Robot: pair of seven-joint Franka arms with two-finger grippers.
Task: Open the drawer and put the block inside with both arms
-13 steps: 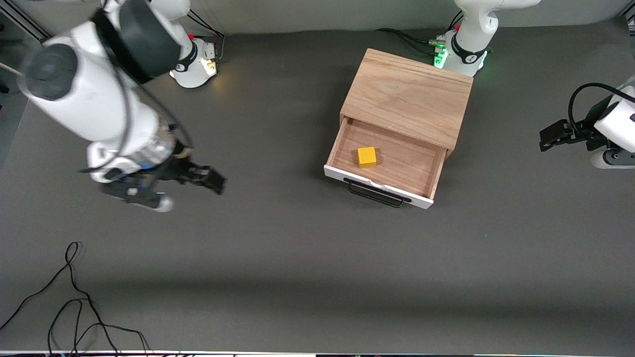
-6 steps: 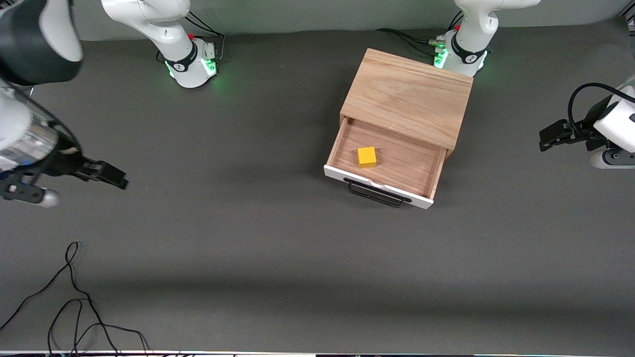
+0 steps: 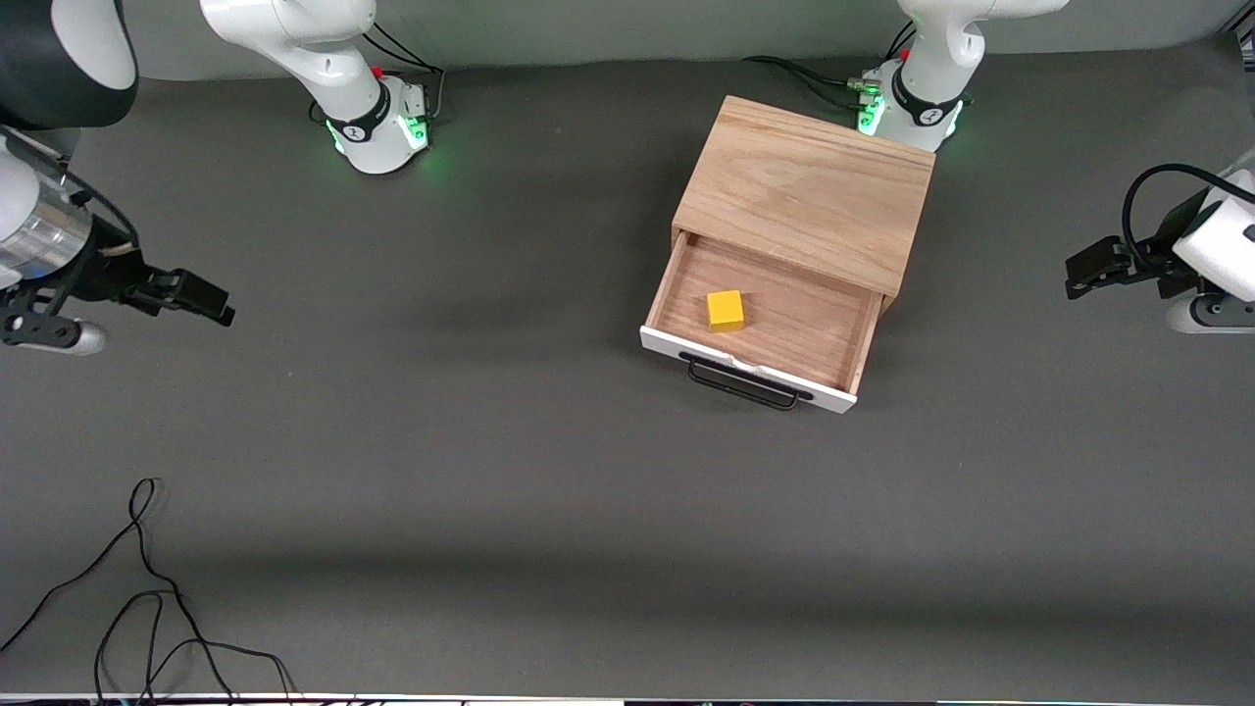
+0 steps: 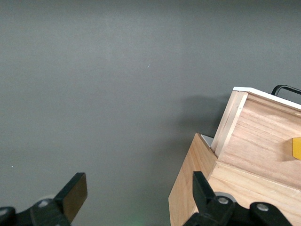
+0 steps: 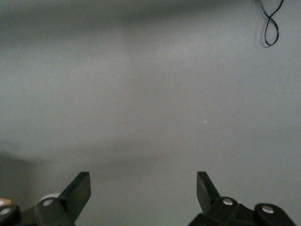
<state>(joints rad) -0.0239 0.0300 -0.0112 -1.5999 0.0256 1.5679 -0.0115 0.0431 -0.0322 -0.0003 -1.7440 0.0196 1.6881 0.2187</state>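
Note:
The drawer (image 3: 784, 324) stands pulled out of the light-wood box (image 3: 804, 186), with its white front and black handle (image 3: 740, 384) toward the front camera. The yellow block (image 3: 726, 310) rests on the drawer's wood floor, free of both grippers. My right gripper (image 3: 211, 302) hangs open and empty over bare table at the right arm's end; the right wrist view shows it (image 5: 142, 188) over grey mat only. My left gripper (image 3: 1083, 270) waits open over the table at the left arm's end. In its wrist view the left gripper (image 4: 138, 188) looks past the box (image 4: 188, 197) to the drawer (image 4: 254, 141) and the block's edge (image 4: 297, 149).
A loose black cable (image 3: 147, 588) lies coiled on the grey mat near the front camera at the right arm's end, and the same cable (image 5: 272, 23) shows in the right wrist view. Both arm bases (image 3: 377, 127) glow green along the table's back edge.
The right arm has swung away from the table's middle toward its own end, with its gripper open and empty throughout. The left arm, the drawer and the block have not moved.

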